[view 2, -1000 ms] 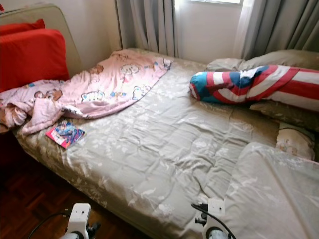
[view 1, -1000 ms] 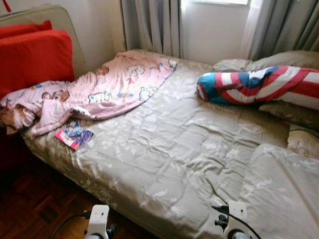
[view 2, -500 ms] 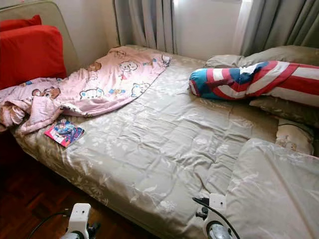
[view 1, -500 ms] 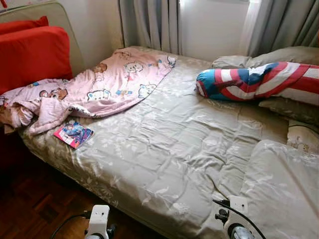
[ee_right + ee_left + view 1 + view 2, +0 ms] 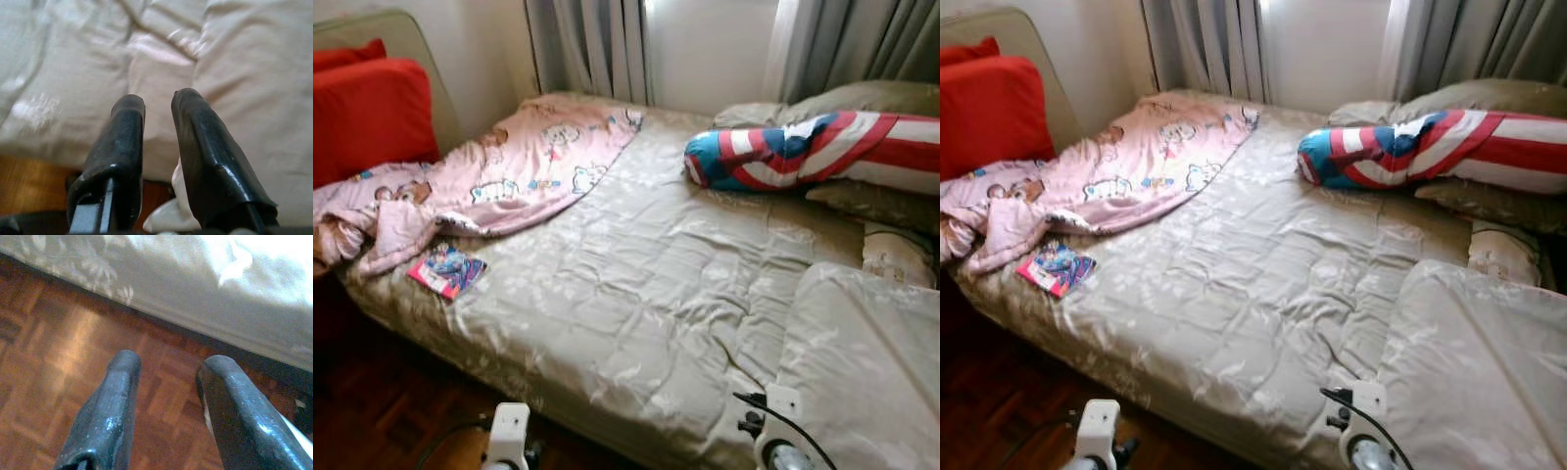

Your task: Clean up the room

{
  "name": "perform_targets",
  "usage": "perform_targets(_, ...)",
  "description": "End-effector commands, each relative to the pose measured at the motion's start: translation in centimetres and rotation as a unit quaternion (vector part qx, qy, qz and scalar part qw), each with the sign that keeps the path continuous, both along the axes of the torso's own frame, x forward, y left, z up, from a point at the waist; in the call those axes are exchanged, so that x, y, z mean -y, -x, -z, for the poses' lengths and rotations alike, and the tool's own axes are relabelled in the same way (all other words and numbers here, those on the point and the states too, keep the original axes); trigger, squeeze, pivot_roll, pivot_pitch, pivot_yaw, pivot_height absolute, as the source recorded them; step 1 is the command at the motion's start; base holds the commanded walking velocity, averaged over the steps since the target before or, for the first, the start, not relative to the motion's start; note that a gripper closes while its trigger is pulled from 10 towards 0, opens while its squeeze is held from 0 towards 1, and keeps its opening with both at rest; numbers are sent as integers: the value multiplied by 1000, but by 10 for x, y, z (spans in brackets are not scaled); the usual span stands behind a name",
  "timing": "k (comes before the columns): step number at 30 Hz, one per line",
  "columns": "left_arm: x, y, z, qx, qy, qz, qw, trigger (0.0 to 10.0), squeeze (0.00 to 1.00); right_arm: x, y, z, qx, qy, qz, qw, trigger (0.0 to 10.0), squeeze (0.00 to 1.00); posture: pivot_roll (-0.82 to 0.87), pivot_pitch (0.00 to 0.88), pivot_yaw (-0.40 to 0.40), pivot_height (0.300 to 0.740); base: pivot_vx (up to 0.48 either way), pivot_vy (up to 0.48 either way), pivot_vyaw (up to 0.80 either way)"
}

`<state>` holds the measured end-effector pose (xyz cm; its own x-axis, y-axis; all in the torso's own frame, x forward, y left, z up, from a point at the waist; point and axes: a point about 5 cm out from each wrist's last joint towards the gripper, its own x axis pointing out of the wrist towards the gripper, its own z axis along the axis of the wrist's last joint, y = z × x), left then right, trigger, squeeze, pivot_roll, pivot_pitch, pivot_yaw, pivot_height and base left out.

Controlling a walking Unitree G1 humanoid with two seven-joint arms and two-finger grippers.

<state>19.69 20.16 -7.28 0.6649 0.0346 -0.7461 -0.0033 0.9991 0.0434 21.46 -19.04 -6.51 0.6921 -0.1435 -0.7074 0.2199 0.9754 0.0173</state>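
While both arms hang low at the beige quilted bed's near edge | small pink picture book lies flat at bed's left corner, beside crumpled pink blanket | left gripper nearer, parted, empty | right gripper narrowly parted, empty.

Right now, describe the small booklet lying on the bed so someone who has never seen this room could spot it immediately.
Start at the wide bed under its beige floral cover, then go to its left end, where a crumpled pink cartoon-print blanket spills off beside a red cushion. Just in front of that blanket's edge, near the mattress edge, lies the booklet: small, flat, with a pink and blue cover, the one stiff, glossy thing among soft bedding.
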Motion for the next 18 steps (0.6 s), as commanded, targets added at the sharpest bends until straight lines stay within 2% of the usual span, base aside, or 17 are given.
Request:
perform_targets(1,-1,-4,-3,8,-8,9,1000,10000,0,-7,-3,-1,2,-7,-2,1000,10000,0,-4,0,50,740,0,300,0)
perform_targets(18,-2,-5,-3,9,-8,8,1000,10000,0,-5,-6,-2,1,-4,3,1000,10000,0,-4,0,51,740,0,305,0)
